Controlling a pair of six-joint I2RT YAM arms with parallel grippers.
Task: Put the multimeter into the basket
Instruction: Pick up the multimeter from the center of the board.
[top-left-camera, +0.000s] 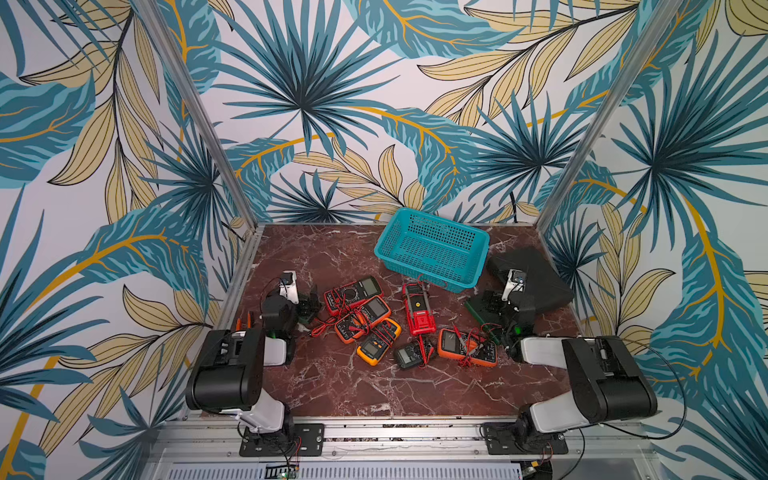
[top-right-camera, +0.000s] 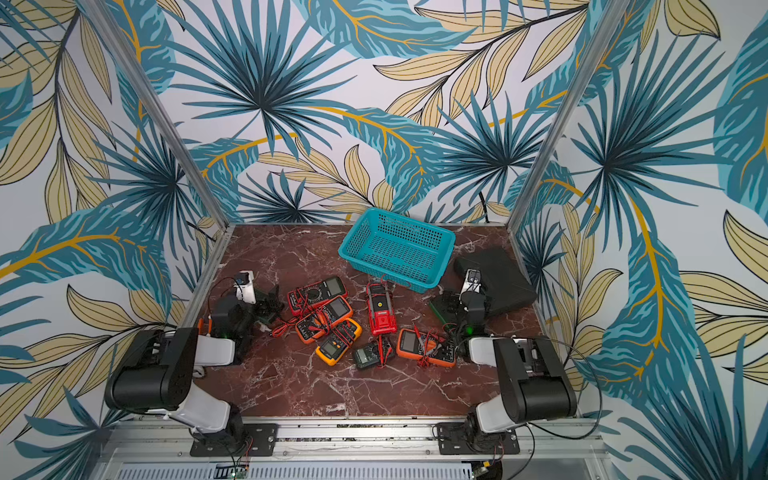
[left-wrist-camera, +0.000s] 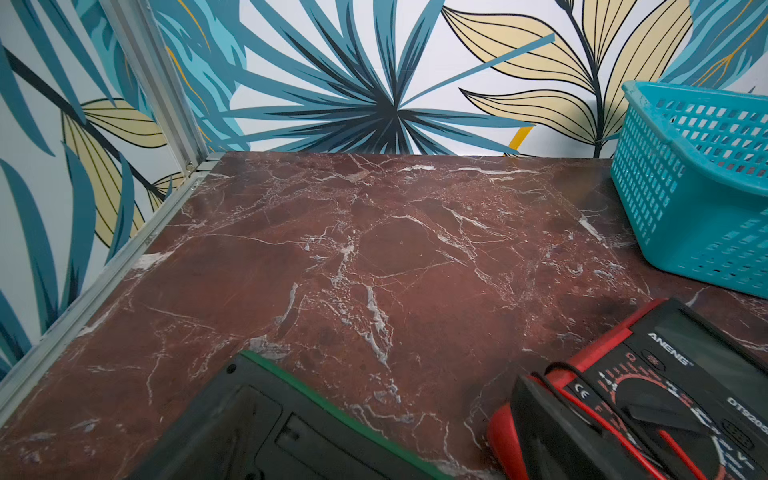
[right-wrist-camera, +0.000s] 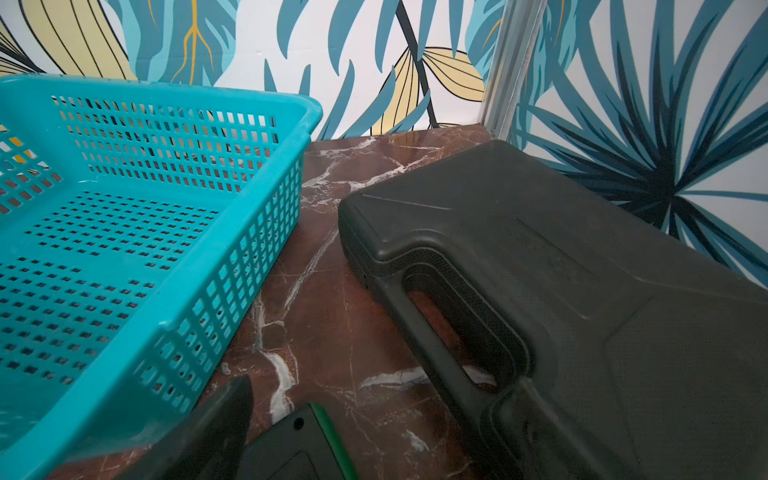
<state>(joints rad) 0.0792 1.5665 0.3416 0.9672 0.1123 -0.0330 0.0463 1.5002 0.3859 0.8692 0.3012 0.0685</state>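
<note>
The teal basket (top-left-camera: 432, 249) (top-right-camera: 398, 249) stands empty at the back of the table, also seen in the wrist views (left-wrist-camera: 685, 187) (right-wrist-camera: 124, 232). Several multimeters lie in a heap mid-table with tangled leads: a red-black one (top-left-camera: 353, 293) (left-wrist-camera: 665, 395), an orange one (top-left-camera: 363, 318), a yellow one (top-left-camera: 377, 344), a red clamp meter (top-left-camera: 417, 309), a small dark one (top-left-camera: 409, 355) and another orange one (top-left-camera: 467, 347). My left gripper (top-left-camera: 309, 306) (left-wrist-camera: 415, 440) is open and empty, just left of the red-black multimeter. My right gripper (top-left-camera: 484, 307) (right-wrist-camera: 407, 449) is open and empty, low between basket and case.
A black plastic carry case (top-left-camera: 536, 274) (right-wrist-camera: 561, 270) lies at the right edge, close to the basket. Metal frame rails and patterned walls enclose the marble table (top-left-camera: 374, 386) on three sides. Red and black probe leads (top-left-camera: 320, 328) trail out from the heap.
</note>
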